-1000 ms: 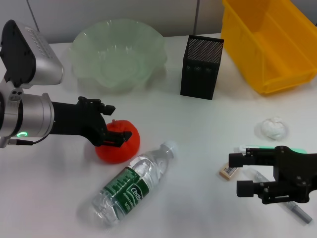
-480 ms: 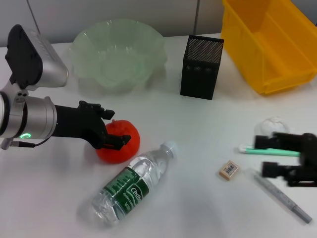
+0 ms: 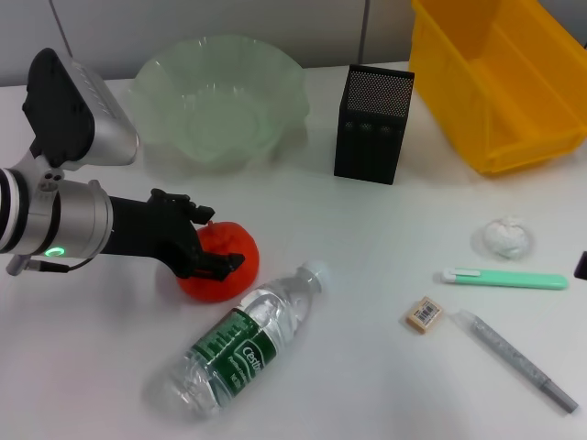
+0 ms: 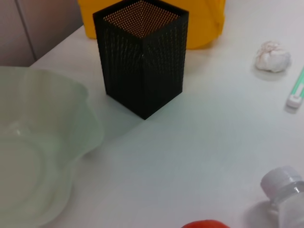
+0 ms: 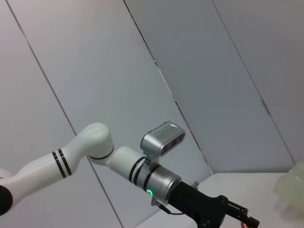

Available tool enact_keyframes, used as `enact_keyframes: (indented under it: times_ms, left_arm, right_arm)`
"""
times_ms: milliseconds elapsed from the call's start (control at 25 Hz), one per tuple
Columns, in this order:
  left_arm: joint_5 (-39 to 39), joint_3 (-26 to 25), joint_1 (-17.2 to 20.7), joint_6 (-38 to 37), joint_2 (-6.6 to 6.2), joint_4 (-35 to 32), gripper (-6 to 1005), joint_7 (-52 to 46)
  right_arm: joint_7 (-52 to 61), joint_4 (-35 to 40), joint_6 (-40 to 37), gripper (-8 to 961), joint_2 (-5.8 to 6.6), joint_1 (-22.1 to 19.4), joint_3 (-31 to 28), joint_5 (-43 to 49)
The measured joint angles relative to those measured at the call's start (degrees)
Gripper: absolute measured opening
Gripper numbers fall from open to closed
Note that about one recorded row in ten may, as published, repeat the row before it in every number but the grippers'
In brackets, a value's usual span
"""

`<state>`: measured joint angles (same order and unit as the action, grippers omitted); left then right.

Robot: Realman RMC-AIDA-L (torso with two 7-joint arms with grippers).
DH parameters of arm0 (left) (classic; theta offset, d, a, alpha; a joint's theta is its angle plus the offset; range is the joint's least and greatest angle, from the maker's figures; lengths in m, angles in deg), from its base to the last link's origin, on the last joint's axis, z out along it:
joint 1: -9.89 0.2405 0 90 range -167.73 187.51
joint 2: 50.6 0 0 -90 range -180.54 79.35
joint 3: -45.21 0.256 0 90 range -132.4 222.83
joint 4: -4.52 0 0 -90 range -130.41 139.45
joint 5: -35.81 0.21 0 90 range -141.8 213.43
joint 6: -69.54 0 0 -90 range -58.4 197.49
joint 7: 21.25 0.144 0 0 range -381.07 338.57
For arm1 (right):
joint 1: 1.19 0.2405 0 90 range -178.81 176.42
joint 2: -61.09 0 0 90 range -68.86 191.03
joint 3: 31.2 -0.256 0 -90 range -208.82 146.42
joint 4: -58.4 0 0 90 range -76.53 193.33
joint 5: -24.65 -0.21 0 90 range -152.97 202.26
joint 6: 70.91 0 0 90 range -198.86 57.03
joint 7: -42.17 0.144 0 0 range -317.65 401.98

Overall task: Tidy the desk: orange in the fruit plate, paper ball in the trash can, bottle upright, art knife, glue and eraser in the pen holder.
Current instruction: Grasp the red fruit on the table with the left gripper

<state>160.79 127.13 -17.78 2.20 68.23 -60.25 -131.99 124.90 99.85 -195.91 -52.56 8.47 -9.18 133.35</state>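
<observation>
The orange [image 3: 225, 270] lies on the white desk, and its top [image 4: 205, 224] just shows in the left wrist view. My left gripper [image 3: 209, 238] is open above it, one black finger over its middle. The clear bottle [image 3: 243, 344] lies on its side just in front of the orange, cap [image 4: 280, 183] pointing right. The paper ball [image 3: 503, 236], the green art knife [image 3: 504, 278], the eraser [image 3: 424, 314] and the grey glue stick [image 3: 518, 360] lie at the right. Of my right arm only a dark sliver [image 3: 581, 266] shows, at the right edge.
At the back left stands the pale green fruit plate [image 3: 156, 73], a wavy glass bowl. The black mesh pen holder [image 3: 371, 124] is at the back centre. The yellow trash can [image 3: 500, 92] fills the back right corner.
My right gripper has pulled back off the right edge, uncovering the knife, eraser and glue. The left arm has shifted slightly above the orange, which has stayed put.
</observation>
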Motion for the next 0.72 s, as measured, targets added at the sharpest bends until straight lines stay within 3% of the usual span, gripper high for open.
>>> enact_keyframes:
  times_ms: [520, 640, 720]
  left_arm:
    - [0.18, 0.0, 0.4, 0.44, 0.0, 0.49, 800, -0.09]
    - [0.14, 0.0, 0.36, 0.58, -0.01, 0.82, 800, -0.08]
    - [0.07, 0.0, 0.19, 0.79, 0.0, 1.27, 800, -0.01]
  right_arm:
    - [-2.24, -4.16, 0.01, 727, -0.18, -0.62, -3.03, -3.23]
    - [-2.22, -4.25, -0.01, 505, -0.18, -0.4, -2.58, -3.22]
    - [-2.22, -4.33, -0.01, 410, -0.4, -0.18, -2.49, -3.12]
